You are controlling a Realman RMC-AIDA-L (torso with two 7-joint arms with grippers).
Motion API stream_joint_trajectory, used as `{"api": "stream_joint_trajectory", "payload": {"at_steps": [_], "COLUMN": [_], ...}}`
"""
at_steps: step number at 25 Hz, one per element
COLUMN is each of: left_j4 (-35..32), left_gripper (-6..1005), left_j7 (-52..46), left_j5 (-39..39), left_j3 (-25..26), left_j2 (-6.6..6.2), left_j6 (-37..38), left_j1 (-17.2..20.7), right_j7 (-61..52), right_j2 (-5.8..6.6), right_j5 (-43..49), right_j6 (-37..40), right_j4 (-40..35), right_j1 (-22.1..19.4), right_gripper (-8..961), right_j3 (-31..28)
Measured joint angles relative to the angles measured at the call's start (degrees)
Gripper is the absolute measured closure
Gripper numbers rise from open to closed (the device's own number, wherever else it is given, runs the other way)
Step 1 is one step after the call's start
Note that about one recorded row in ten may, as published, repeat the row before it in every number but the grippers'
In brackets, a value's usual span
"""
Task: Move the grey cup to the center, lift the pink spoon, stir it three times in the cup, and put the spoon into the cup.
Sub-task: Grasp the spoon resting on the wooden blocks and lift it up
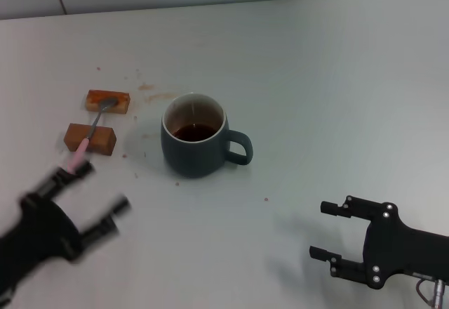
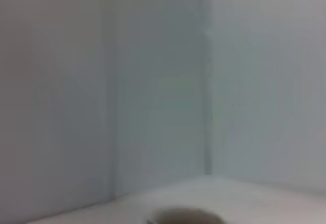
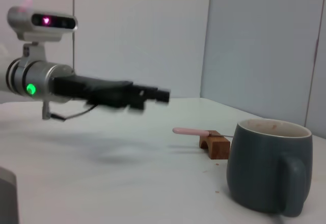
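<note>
Where the white surface (image 1: 337,77) runs out toward the tiled wall, the grey cup (image 1: 194,144) stands upright near the middle, dark brown liquid low inside its cream interior, handle turned toward the robot's right. Left of it, well apart from the cup wall, sit two brown blocks (image 1: 90,138), one behind the other. The pink spoon (image 1: 91,130) lies bridged across them: metal bowl resting on the far block, pink handle end sticking out past the near block toward the robot.

Left gripper (image 1: 91,204) low at the near left, in the air just short of the spoon's handle tip, not touching it. Its jaws are spread wide, nothing between them. One finger points close to the pink tip, the other lies farther toward the cup. From the right wrist view the left arm reaches in horizontally above the surface, fingers ahead of the spoon handle (image 3: 189,131), with the cup (image 3: 268,165) in the foreground and one block (image 3: 215,147) showing beside it.

Right gripper (image 1: 330,230) at the near right, well apart from the cup, jaws wide and empty.

Left wrist view: mostly wall panels; only a blurred cup rim (image 2: 186,217) at the lower edge.

A few brown crumbs scattered on the surface around the blocks and cup.
</note>
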State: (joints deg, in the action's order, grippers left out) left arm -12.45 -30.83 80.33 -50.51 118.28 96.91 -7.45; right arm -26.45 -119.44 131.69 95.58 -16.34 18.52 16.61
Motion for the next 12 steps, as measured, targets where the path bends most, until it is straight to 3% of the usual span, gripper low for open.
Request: {"api": "stream_joint_trajectory", "payload": {"at_steps": [3,5,6,8,12], "left_j4": [5.1,6.2,8.2,10.6,14.2], "left_gripper": [184,183,183,183,183], "left_j7": [-19.3,-23.2,-31.8,-39.3,-47.8], "left_j5": [-3.6,-4.0,-4.4,-4.4,-4.4], "left_j3": [14.0,16.2,21.2,25.2,28.8], "left_j2": [0.08,0.02,0.02,0.12,0.11], "left_j6": [2.2,2.2,2.2,1.9,0.9], "left_j1": [-1.6,-1.9,-2.3,-2.3,-2.3], "right_j7": [0.0,0.0,0.0,0.0,0.0], "right_j2": [0.0,0.0,0.0,0.0,0.03], "right_j5": [0.0,0.0,0.0,0.0,0.0], "right_j6": [-0.2,-0.2,-0.2,-0.2,-0.2], "right_j4": [0.2,0.2,0.2,0.2,0.2], "right_j1": [0.3,0.3,0.4,0.6,0.9], "right_gripper": [285,285,285,285,285], "right_j3": [0.0,0.0,0.0,0.0,0.0]}}
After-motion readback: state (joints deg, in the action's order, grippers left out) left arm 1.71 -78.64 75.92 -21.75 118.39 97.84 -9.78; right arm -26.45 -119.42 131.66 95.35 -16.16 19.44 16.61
